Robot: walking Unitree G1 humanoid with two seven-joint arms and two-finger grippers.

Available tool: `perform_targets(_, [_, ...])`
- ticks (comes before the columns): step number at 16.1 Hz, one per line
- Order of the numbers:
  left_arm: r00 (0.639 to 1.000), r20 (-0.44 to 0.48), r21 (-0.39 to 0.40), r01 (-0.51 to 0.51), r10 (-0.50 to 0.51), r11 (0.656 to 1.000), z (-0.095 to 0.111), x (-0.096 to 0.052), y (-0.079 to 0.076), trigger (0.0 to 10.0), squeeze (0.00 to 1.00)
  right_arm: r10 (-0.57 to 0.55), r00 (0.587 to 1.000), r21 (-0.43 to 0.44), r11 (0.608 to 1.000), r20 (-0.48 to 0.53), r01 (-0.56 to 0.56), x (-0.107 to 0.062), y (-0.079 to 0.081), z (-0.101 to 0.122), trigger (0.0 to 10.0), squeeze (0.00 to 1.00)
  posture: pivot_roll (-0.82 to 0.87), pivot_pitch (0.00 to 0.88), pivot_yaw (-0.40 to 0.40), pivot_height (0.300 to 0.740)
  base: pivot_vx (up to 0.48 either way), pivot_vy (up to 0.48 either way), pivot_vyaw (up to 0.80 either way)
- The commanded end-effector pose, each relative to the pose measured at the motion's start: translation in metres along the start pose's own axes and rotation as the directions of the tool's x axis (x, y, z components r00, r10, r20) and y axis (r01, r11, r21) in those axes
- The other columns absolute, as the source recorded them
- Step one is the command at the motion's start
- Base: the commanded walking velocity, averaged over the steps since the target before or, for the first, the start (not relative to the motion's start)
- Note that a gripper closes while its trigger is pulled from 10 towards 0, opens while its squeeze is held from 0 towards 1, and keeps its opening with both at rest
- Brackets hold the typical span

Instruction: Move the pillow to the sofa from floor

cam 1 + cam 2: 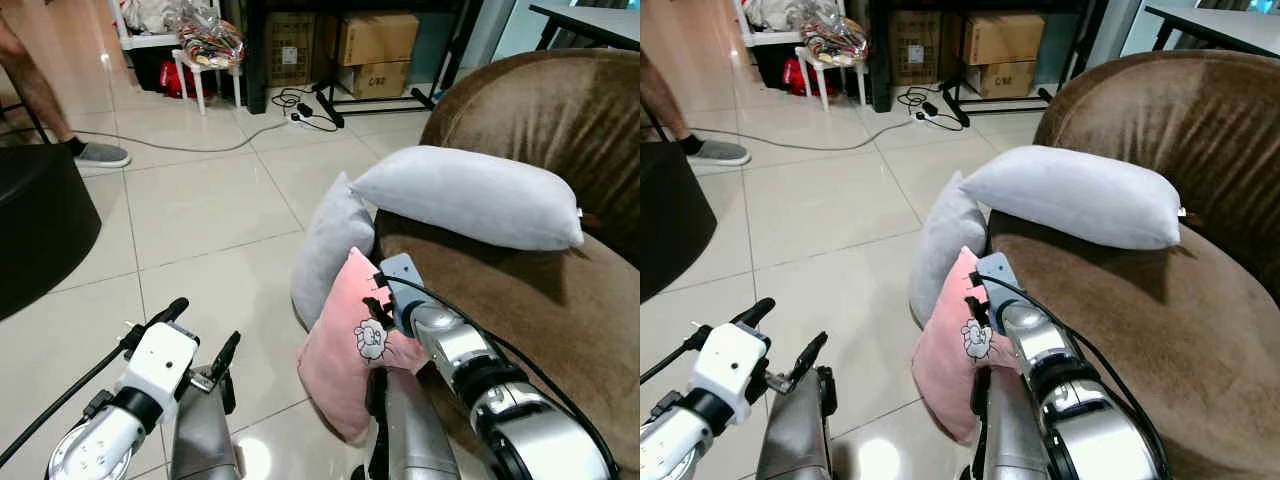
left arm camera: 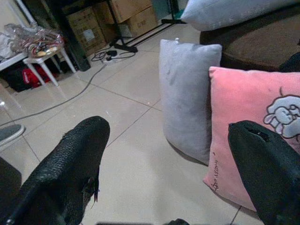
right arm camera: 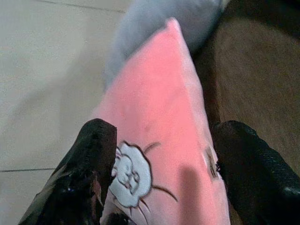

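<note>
Where spread fingers (image 3: 96, 154) straddle: pink pillow (image 3: 164, 117).

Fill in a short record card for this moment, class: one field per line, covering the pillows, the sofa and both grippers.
pink pillow: stands on the floor, leaning against the sofa front; sheep picture on its face
grey pillow on floor: upright behind the pink one, also against the sofa
grey pillow on sofa: lies on the seat edge
sofa: brown, plush
right gripper: open, fingers either side of the pink pillow's top edge
left gripper: open, over bare floor, apart from the pillows
background: person's leg, cardboard boxes
</note>
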State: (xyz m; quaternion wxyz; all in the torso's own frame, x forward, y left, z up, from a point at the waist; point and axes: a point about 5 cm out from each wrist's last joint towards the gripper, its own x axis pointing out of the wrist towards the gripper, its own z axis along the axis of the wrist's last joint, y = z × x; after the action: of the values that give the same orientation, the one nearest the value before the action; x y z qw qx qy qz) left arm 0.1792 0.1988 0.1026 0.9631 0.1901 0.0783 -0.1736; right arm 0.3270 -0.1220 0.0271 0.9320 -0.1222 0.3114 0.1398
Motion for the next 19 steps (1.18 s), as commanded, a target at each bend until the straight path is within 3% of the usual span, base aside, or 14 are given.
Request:
perform_targets(1, [1.0, 0.014, 0.009, 0.002, -0.002, 1.0, 0.006, -0.003, 0.003, 10.0, 0.0, -0.034, 0.999, 0.017, 0.999, 0.024, 0.034, 0.0, -0.006, 0.007, 10.0, 1.0, 0.08, 0.053, -0.086, 0.487, 0.0, 0.0, 0.0])
perform_targets(4, [1.0, 0.027, -0.008, 0.016, -0.016, 1.0, 0.016, -0.014, 0.002, 10.0, 0.0, -0.061, 0.998, 0.012, 0.998, 0.02, 0.061, 0.002, -0.009, 0.007, 10.0, 1.0, 0.08, 0.117, -0.103, 0.487, 0.0, 0.0, 0.0])
perform_targets(10, [0.988, 0.048, -0.099, 0.15, -0.146, 0.984, 0.027, -0.027, -0.03, 10.0, 0.0, -0.16, 0.987, -0.014, 0.987, -0.012, 0.16, -0.001, -0.031, 0.004, 10.0, 1.0, -0.01, 0.195, -0.152, 0.487, 0.0, 0.0, 0.0])
perform_targets(11, [0.986, 0.049, -0.114, 0.162, -0.157, 0.98, 0.03, -0.033, -0.035, 10.0, 0.0, -0.164, 0.986, -0.023, 0.986, -0.019, 0.164, -0.002, -0.032, 0.002, 10.0, 0.34, -0.02, 0.204, -0.163, 0.487, 0.0, 0.0, 0.0])
perform_targets(12, [0.985, 0.049, -0.12, 0.169, -0.164, 0.978, 0.031, -0.035, -0.037, 10.0, 0.0, -0.164, 0.986, -0.028, 0.986, -0.024, 0.163, -0.002, -0.033, 0.0, 10.0, 0.34, -0.02, 0.205, -0.166, 0.487, 0.0, 0.0, 0.0])
perform_targets(13, [0.982, 0.044, -0.129, 0.189, -0.185, 0.973, 0.033, -0.042, -0.042, 10.0, 0.0, -0.143, 0.989, -0.039, 0.989, -0.041, 0.142, -0.001, -0.03, -0.003, 10.0, 0.0, -0.02, 0.218, -0.182, 0.487, 0.0, 0.0, 0.0])
perform_targets(17, [0.979, 0.042, -0.141, 0.201, -0.197, 0.969, 0.042, -0.053, -0.047, 10.0, 0.0, -0.103, 0.99, -0.034, 0.994, -0.095, 0.1, 0.0, -0.018, -0.015, 10.0, 0.0, -0.02, 0.25, -0.208, 0.487, 0.0, 0.0, 0.0])
perform_targets(19, [0.979, 0.037, -0.15, 0.205, -0.202, 0.967, 0.044, -0.058, -0.05, 10.0, 0.0, -0.026, 0.99, -0.013, 1.0, -0.137, 0.025, 0.001, -0.005, -0.023, 10.0, 0.0, -0.01, 0.26, -0.215, 0.487, 0.0, 0.0, 0.0])
